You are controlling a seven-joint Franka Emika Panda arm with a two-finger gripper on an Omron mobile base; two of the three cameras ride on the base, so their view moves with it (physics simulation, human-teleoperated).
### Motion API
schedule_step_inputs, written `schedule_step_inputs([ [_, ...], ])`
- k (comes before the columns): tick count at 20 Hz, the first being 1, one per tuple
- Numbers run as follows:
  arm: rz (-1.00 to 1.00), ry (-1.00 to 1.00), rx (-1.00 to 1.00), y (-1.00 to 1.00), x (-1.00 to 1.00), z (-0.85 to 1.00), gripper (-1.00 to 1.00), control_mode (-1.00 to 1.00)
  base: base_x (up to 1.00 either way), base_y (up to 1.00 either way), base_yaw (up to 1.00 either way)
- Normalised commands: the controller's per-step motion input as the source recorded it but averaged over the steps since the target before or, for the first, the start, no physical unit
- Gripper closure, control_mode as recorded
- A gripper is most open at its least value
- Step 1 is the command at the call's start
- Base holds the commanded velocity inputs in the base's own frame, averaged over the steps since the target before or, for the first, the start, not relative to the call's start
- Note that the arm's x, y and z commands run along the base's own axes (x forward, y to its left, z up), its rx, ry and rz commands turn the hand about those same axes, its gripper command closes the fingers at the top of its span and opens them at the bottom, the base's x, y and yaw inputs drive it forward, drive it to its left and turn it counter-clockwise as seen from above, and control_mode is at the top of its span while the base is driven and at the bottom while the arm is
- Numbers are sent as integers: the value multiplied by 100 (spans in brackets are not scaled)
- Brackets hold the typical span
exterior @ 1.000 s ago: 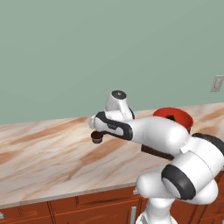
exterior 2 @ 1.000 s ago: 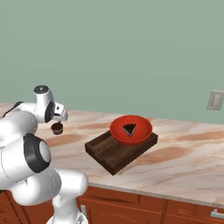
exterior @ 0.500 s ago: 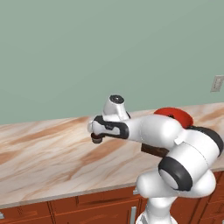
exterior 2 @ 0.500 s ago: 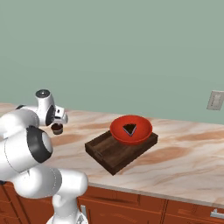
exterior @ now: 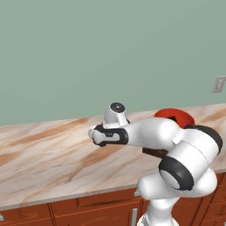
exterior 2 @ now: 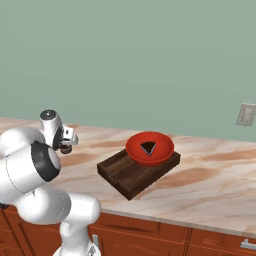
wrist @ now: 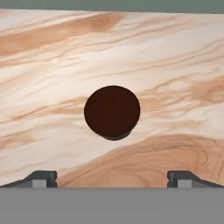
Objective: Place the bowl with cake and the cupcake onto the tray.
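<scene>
The white arm rises from the base, bends at its dark-jointed elbow and reaches forward and to the robot's left, its forearm lying almost level. The wrist turns down at the end, so the hand points straight downward. The gripper point(wrist: 112, 178) has its jaws spread wide apart; in the hand view the two dark fingertips point(wrist: 42, 177) stand near opposite sides of the frame, with nothing between them. In the right base view the gripper point(exterior 2: 66, 145) sits just beyond the robot's shoulder.
</scene>
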Motion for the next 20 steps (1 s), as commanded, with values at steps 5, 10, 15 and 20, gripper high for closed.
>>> schedule_step_inputs([
  [5,0,-2,0,0,5,-11,-100,-100,0,0,0],
  [10,0,0,0,0,4,-4,-100,-100,0,0,0],
  [15,0,0,0,0,9,-1,-100,-100,0,0,0],
  [20,0,0,0,0,8,-1,-100,-100,0,0,0],
])
